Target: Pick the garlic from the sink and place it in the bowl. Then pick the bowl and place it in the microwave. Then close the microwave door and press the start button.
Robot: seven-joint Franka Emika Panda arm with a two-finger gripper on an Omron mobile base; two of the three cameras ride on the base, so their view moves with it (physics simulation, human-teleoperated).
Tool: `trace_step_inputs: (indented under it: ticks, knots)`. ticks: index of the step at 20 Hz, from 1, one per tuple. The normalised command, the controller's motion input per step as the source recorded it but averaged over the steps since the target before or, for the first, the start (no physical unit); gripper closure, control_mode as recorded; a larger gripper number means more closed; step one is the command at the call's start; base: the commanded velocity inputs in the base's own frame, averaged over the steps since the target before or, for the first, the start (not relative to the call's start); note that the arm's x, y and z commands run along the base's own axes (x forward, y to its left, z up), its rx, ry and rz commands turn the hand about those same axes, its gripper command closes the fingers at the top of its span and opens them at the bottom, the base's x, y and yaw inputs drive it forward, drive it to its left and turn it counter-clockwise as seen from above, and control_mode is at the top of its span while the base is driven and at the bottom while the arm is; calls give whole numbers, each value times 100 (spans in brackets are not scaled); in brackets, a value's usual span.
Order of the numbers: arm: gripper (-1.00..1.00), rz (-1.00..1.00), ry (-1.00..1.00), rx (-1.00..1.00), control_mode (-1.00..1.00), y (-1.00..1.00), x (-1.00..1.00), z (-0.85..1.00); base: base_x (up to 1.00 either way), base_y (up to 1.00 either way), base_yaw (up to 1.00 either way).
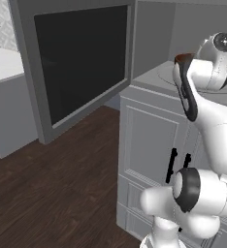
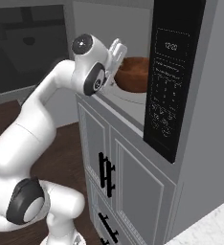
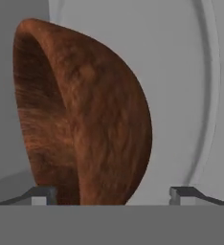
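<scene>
I judge the bowl-into-microwave step is at its end: the bowl (image 2: 133, 74) sits inside the microwave (image 2: 181, 91) on its white turntable (image 2: 128, 98), and my gripper (image 3: 113, 194) is at the cavity mouth. In the hand view the fingers (image 3: 42, 194) stand wide apart, gripping nothing, with the bowl between them and just beyond the tips; I can't tell whether they touch it. The garlic isn't visible to me. Next I need to back the hand clear of the cavity, then swing the door (image 1: 76, 63), which hangs wide open left of the microwave, shut.
</scene>
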Motion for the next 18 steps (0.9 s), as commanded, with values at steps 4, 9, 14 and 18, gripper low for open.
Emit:
trace_step_inputs:
  ticks: [4,9,14,18]
  knots:
    - [-100,0,-31,-16,-100,67,-58,36,0,0,0]
    - [-100,7,-9,-20,-100,85,-81,59,0,0,0]
    - [-100,6,1,-12,-100,79,-100,36,0,0,0]
    - [-100,-5,-12,-9,-100,75,-98,3,0,0,0]
